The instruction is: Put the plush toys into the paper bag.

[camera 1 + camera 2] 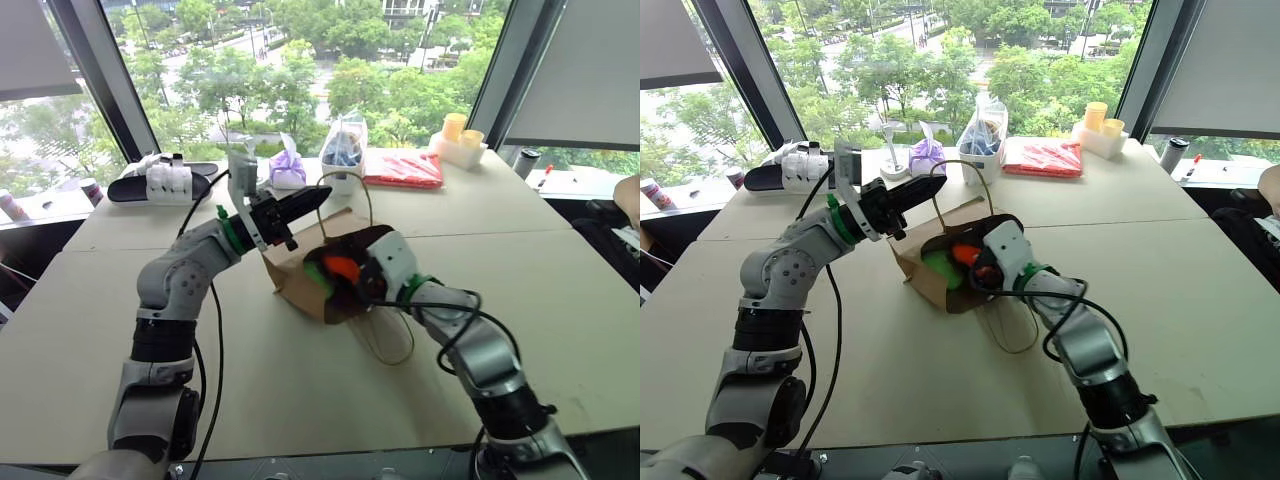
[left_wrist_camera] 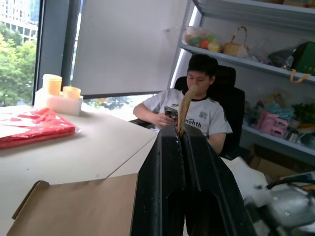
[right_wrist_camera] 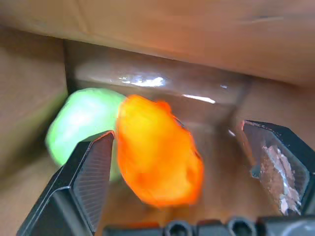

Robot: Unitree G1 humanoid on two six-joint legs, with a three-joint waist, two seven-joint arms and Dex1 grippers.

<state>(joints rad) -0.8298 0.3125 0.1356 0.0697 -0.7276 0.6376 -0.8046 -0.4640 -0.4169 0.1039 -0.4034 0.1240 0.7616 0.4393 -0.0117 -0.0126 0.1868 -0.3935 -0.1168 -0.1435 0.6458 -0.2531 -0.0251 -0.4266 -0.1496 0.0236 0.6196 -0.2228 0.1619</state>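
Room is plentiful on my surface point(image 1: 560, 300): bare tabletop spreads across the whole lower half of the head view, left and right of the paper bag point(image 1: 300, 285), and the near edge runs along the bottom of the frame. The clutter sits far off along the window edge at the top: a purple cloth bundle point(image 1: 288, 168), a clear plastic bag point(image 1: 343, 150) with blue contents, a red flat pack point(image 1: 403, 168) and a white holder with yellow cups point(image 1: 458, 140) toward the upper right.

The paper bag lies at the centre of the frame, tipped so its mouth faces lower right, toward my right arm. One cord handle loops on the surface below it; the other rises to my left hand point(image 1: 305, 205), which is closed tight on that cord point(image 2: 186, 105) and holds it up above the bag's upper edge.

My right hand point(image 3: 182, 167) is at the bag's mouth with its fingers point(image 3: 91, 177) spread wide, gripping nothing. Inside the bag, the orange toy point(image 3: 157, 152) sits between those spread fingers, and the green toy point(image 3: 81, 120) lies just behind and beside it, touching it, against the brown paper wall.

A person point(image 2: 194, 105) sits in a chair beyond the surface's far side in the left wrist view.
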